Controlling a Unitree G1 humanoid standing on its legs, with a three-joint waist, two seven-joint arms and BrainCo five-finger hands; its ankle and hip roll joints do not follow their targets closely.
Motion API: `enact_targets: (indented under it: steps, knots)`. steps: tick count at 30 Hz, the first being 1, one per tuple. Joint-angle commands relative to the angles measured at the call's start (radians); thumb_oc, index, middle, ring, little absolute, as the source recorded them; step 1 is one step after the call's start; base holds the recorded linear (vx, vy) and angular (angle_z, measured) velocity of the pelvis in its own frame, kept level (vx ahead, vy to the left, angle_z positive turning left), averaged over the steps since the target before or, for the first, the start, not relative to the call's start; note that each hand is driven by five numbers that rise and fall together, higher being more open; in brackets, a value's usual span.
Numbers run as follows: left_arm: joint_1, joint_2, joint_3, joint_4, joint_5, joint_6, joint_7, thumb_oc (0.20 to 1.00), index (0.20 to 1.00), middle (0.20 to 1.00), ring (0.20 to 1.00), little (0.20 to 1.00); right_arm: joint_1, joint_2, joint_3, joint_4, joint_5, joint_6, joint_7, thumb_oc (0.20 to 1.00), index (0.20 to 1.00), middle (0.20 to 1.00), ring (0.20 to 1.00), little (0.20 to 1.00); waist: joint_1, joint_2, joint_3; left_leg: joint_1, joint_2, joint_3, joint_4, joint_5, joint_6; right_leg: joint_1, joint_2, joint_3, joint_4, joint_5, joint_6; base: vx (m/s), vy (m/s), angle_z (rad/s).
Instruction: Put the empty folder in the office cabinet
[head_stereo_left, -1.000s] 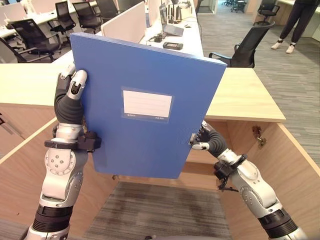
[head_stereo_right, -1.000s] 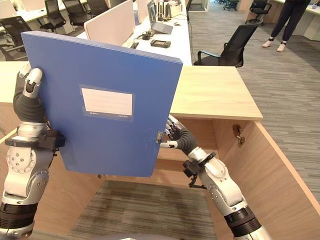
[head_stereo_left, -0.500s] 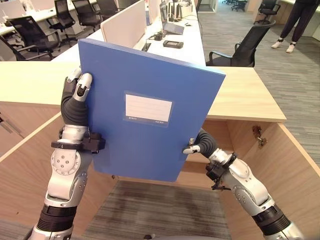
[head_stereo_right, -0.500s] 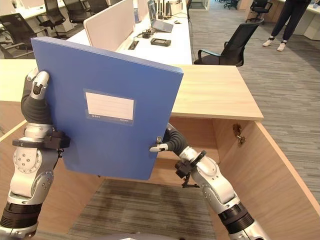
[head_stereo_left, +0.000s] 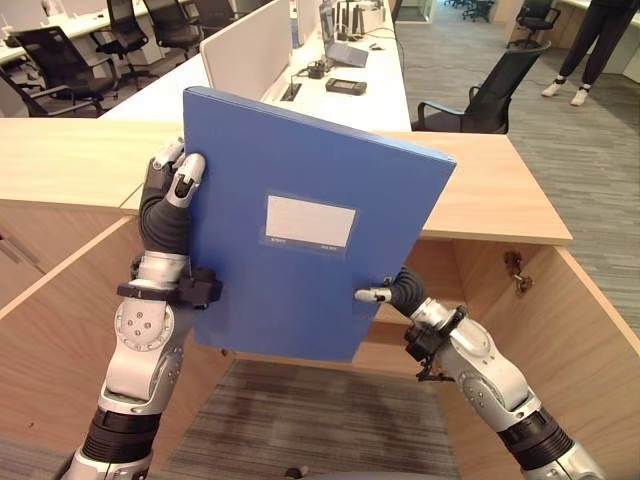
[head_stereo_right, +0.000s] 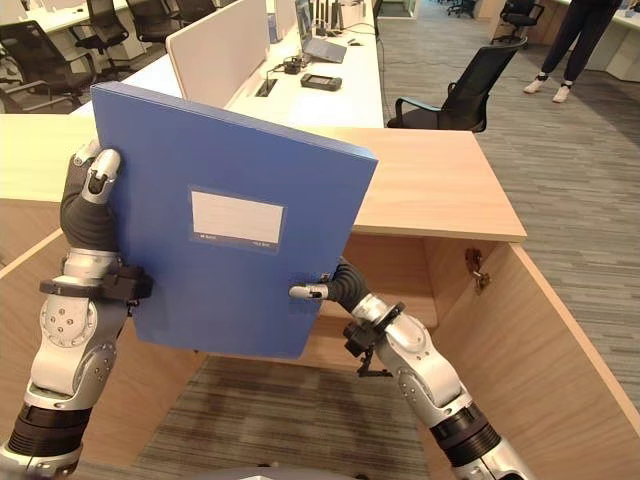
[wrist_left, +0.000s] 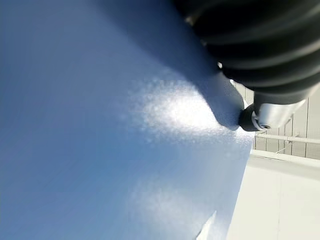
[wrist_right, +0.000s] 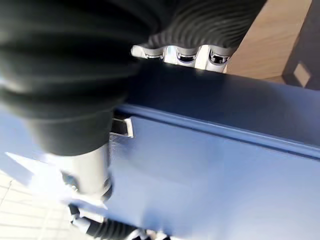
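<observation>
Over the open cabinet (head_stereo_left: 500, 190): blue folder (head_stereo_left: 300, 250) carried upright, now further forward and lower than a second ago.
Left hand (head_stereo_left: 168, 200) has fingers and thumb curled over the folder's left edge; right hand (head_stereo_left: 392, 293) is still closing on the right edge, thumb in front, fingers behind. The label reads smaller, so the folder is closing on the cabinet opening. Not inside yet; judging by this, insertion comes next.

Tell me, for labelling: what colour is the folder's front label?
White, on the blue plastic folder; the rectangular label is clearest in the left eye view.
</observation>
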Motion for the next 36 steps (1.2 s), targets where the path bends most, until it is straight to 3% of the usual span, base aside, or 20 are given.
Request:
enact_targets:
  steps: [1,21,22,23,30,32,36]
  knots:
    - [-0.1,0.004,-0.066,-0.005,-0.001,-0.033,-0.008,0.2,0.2,0.2,0.2,0.2,-0.107,0.095,0.046,0.004,0.009,-0.044,-0.018,0.2,0.2,0.2,0.2,0.2,-0.008,-0.03,-0.011,0.047,0.045,-0.002,0.011,-0.088,-0.029,-0.003,-0.059,0.061,0.027,-0.048,0.073,0.0,0.0,0.0]
    - [-0.074,-0.01,-0.048,-0.013,-0.018,-0.034,0.008,0.2,0.2,0.2,0.2,0.2,-0.055,0.119,0.001,0.063,0.03,-0.047,-0.055,0.2,0.2,0.2,0.2,0.2,-0.007,-0.031,-0.012,0.048,0.042,-0.003,0.011,-0.09,-0.028,-0.001,-0.056,0.059,0.027,-0.047,0.073,0.0,0.0,0.0]
    - [-0.069,-0.01,-0.047,-0.008,-0.021,-0.031,0.008,0.325,0.325,0.325,0.325,0.325,-0.053,0.123,0.004,0.065,0.049,-0.044,-0.051,0.2,0.2,0.2,0.2,0.2,-0.006,-0.03,-0.01,0.048,0.041,-0.003,0.011,-0.09,-0.028,-0.001,-0.056,0.059,0.027,-0.047,0.073,0.0,0.0,0.0]
    - [-0.054,-0.01,-0.044,0.007,-0.028,-0.02,0.005,1.0,1.0,1.0,1.0,1.0,-0.051,0.125,0.009,0.068,0.067,-0.037,-0.039,0.2,0.2,0.2,0.2,0.2,-0.005,-0.03,-0.009,0.047,0.042,-0.003,0.011,-0.089,-0.028,-0.003,-0.056,0.059,0.029,-0.048,0.072,0.0,0.0,0.0]
    - [0.005,0.036,-0.007,0.059,-0.009,0.0,-0.054,1.0,1.0,1.0,1.0,1.0,-0.018,0.084,0.021,0.088,0.007,0.0,0.013,0.2,0.2,0.2,0.2,0.2,0.0,-0.028,-0.005,0.042,0.043,-0.002,0.011,-0.086,-0.03,-0.006,-0.056,0.057,0.029,-0.048,0.072,0.0,0.0,0.0]
    - [0.049,0.056,0.018,0.093,-0.044,-0.002,-0.137,1.0,1.0,1.0,1.0,1.0,0.025,0.072,0.021,0.115,-0.037,0.024,0.049,0.2,0.2,0.2,0.2,0.2,-0.002,-0.03,-0.002,0.04,0.043,-0.004,0.011,-0.084,-0.033,-0.007,-0.056,0.055,0.029,-0.048,0.073,0.0,0.0,0.0]
    - [0.133,0.022,0.029,0.234,-0.099,0.025,-0.224,1.0,1.0,1.0,1.0,1.0,0.083,0.081,0.013,0.202,-0.081,0.038,0.075,0.2,0.2,0.2,0.2,0.2,-0.003,-0.029,0.004,0.048,0.045,-0.002,0.011,-0.094,-0.034,-0.001,-0.055,0.056,0.027,-0.056,0.075,0.04,0.012,0.0]
